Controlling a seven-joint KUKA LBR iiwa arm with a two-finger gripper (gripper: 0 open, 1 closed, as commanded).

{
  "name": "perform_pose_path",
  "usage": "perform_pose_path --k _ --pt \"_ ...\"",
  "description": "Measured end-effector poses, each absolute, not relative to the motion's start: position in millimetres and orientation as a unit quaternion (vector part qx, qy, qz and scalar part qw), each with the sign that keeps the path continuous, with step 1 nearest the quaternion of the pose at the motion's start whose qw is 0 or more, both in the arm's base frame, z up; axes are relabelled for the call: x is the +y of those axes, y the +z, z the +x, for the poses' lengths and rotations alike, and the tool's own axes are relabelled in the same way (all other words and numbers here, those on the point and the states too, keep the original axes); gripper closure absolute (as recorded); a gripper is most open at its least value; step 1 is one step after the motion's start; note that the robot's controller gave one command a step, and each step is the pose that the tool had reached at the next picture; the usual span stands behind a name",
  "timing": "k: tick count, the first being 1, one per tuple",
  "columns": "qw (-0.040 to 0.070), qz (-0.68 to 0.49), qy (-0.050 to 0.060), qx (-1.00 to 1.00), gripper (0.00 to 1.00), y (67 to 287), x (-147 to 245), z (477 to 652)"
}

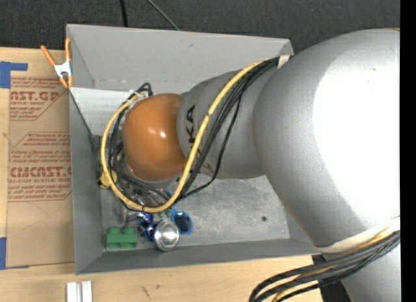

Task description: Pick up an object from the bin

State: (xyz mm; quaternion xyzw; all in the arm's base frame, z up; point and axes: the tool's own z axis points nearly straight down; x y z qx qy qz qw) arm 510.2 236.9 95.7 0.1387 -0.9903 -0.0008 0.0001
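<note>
My gripper [147,201] is low in the bin's front left part, mostly hidden under the arm's wrist; a little of its dark metal body shows. Just in front of it lie a green toothed block [121,237] near the front left corner, a shiny silver round piece [166,236] to the block's right, and a small blue thing [182,221] beside the silver piece. Another blue bit [144,230] sits between the block and the silver piece. These things lie close below the gripper, and I cannot tell whether it touches any of them.
The big grey arm reaches in from the right and covers most of the bin, with an orange dome and yellow and black cables on its wrist. Bare bin floor shows at the front right. The bin's left wall stands close to the wrist.
</note>
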Motion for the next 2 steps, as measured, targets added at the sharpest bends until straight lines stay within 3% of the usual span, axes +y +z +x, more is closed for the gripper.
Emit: perform_pose_path --k 1,2 --pt "0.0 0.139 -0.001 -0.99 0.0 96 237 510.2" --pt "-0.002 0.307 -0.001 -0.952 0.0 70 238 485.7"
